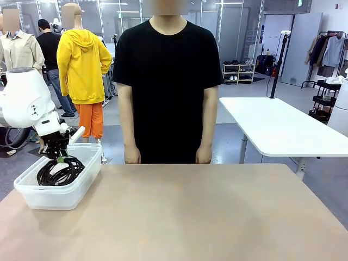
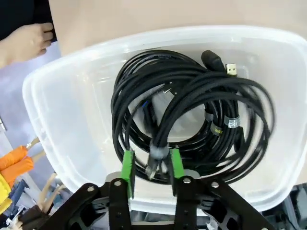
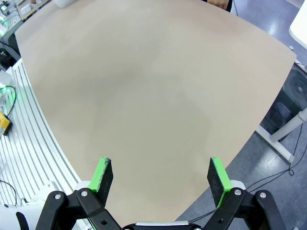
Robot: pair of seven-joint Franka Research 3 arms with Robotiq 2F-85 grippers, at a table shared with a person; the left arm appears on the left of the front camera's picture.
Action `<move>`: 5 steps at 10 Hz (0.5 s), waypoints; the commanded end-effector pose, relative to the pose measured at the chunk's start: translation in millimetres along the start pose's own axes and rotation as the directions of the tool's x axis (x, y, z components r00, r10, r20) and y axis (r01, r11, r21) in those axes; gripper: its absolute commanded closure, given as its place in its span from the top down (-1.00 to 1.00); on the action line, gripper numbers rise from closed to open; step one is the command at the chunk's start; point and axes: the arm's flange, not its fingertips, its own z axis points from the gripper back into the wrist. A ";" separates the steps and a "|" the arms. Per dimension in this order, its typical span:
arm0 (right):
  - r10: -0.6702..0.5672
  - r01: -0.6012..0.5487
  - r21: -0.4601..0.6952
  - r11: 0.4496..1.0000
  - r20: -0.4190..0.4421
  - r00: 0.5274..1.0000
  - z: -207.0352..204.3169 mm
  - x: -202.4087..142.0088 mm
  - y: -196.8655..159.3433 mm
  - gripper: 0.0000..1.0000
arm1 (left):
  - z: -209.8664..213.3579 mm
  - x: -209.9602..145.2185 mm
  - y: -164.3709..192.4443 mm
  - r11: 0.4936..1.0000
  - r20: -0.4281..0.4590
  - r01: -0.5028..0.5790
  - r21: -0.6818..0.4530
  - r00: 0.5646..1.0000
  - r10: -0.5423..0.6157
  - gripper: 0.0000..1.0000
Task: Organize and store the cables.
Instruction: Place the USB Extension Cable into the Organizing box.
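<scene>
Front view, far left: white left arm hangs over a clear rectangular plastic storage bin at the left edge of the tan wooden table. Left gripper sits just above the bin rim, over the coiled thin black cables, which lie inside the bin. Exact finger state is hard to tell from here.

Left wrist view: left gripper points down into the bin. Several black coils are piled together on the bin floor, with a plug end and small ties showing. Green pads stand a narrow gap apart with one tied cable strand running between them. They look slightly parted, not pinching, but whether the strand is still gripped I cannot tell. The person's hand hangs beyond the far table edge, not touching the bin.

Middle of front view: the person stands at the far side, arms down, holding nothing. Tabletop bare ahead of them.

Right wrist view: right gripper hovers over bare table, fingers spread wide, nothing between them.

Progress judgement: task looks almost done. All visible cables are in the bin, no loose ones on the table. What is left is probably releasing the last coil and lifting the left arm clear.
</scene>
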 end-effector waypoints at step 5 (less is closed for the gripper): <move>0.012 -0.012 0.000 1.000 0.018 1.000 -0.1 0.6 -2.5 1.00 | 24.0 2.4 -0.1 0.999 0.005 -0.024 0.026 1.000 0.024 0.98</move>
